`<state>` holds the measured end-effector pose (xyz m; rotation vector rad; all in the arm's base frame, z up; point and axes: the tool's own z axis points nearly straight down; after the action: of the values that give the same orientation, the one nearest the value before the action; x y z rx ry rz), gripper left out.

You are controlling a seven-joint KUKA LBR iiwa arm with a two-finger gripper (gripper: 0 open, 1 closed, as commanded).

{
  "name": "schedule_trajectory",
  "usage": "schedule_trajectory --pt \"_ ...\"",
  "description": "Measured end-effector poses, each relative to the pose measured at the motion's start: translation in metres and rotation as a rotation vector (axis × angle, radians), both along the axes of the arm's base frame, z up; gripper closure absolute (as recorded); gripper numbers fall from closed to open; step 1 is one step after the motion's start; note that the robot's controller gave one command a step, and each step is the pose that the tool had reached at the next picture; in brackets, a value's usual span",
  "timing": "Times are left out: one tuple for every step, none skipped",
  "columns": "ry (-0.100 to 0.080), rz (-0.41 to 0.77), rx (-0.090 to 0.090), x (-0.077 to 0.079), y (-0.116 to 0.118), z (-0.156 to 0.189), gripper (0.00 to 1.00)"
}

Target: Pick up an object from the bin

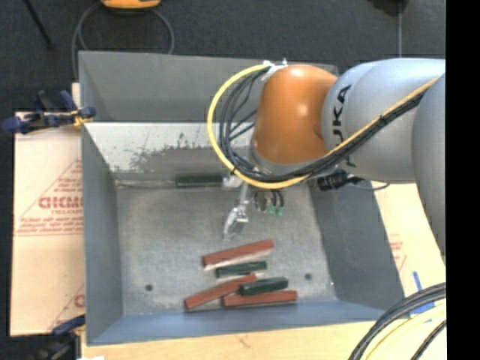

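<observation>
Grey bin (pixel 105 223), claw (pixel 236 223) near reddish stick (pixel 238 254), axis approx L-R

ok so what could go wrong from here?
1. The gripper looks off the top red bar, toward the back; a straight drop may hit the bin floor.
2. That bar lies right beside a green bar; a grasp may catch both or knock them apart.

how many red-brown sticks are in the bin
3, all near the front wall: upper stick, left stick, right stick. The arm may hide more.
</observation>
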<state>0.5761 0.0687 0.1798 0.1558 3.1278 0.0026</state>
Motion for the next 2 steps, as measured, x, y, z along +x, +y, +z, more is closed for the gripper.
schedule_trajectory --pt "0.008 0.089 -0.002 -0.034 0.005 -0.036 0.00" --pt "0.020 0.153 0.001 -0.015 -0.001 -0.096 1.00"
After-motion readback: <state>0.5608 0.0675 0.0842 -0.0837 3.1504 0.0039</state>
